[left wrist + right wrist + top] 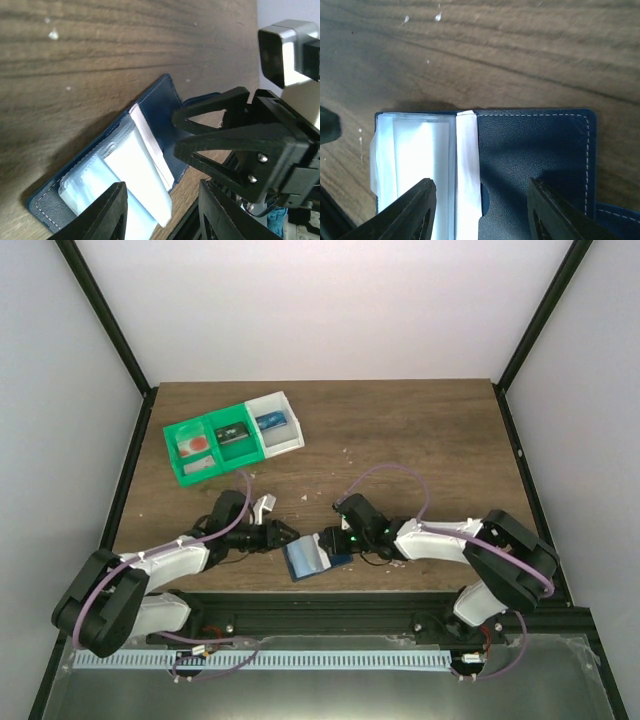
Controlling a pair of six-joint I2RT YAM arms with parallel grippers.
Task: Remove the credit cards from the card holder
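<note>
Both jaws apart: left gripper is empty above the card holder's edge; right gripper is empty over the card holder.

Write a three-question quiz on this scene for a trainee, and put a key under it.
1. Where on the table does the card holder lie?
A. at the far edge
B. near the front edge, between the left arm and the right arm
C. in the far right corner
2. True or false: the credit cards lie loose on the wood, clear of the card holder.
3. How many compartments does the green-and-white tray have?

Key
1. B
2. False: they sit in the open card holder.
3. Three
</note>
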